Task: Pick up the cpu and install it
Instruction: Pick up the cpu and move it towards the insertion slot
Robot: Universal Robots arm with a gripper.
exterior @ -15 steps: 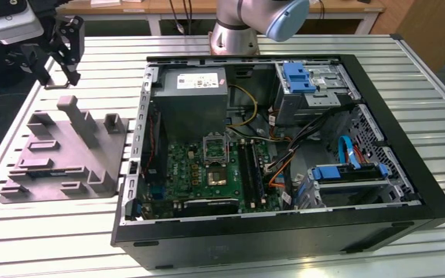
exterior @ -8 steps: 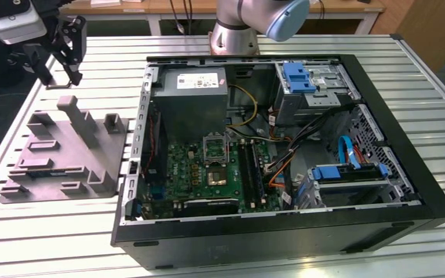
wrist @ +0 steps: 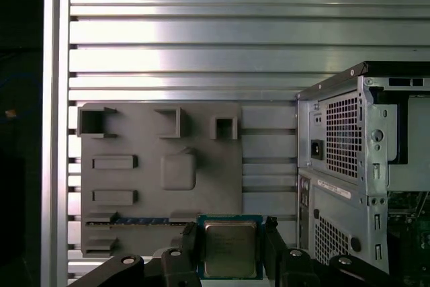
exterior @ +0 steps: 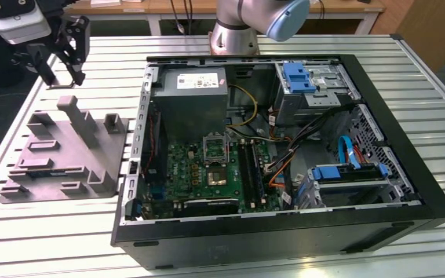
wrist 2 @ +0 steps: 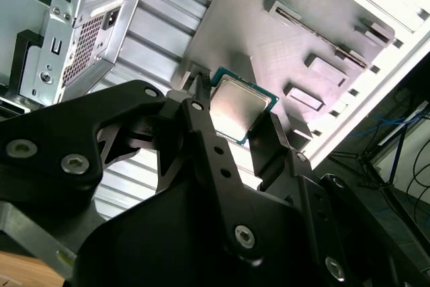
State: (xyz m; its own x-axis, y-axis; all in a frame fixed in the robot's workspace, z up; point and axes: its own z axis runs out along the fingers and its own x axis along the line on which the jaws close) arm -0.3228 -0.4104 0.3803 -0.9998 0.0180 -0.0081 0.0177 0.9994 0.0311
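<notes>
The cpu (wrist: 230, 248) is a small silvery square chip with a greenish rim, and my gripper (wrist: 230, 260) is shut on it, a black finger (wrist: 190, 243) against each side. In the second wrist view the cpu (wrist 2: 238, 109) hangs in the gripper (wrist 2: 235, 129) above the grey moulded tray (wrist 2: 282, 38). In the exterior view the gripper (exterior: 64, 76) hovers over the table at the far left, above the tray (exterior: 60, 156) and beside the open computer case (exterior: 284, 145). The green motherboard (exterior: 199, 174) lies inside the case.
The tray (wrist: 154, 166) has upright posts and recesses. The case's rear wall (wrist: 349, 166) stands close beside the gripper. Cables, a power supply (exterior: 195, 98) and blue-tabbed drive cages (exterior: 346, 174) crowd the case. The slatted metal table (exterior: 68, 231) carries everything.
</notes>
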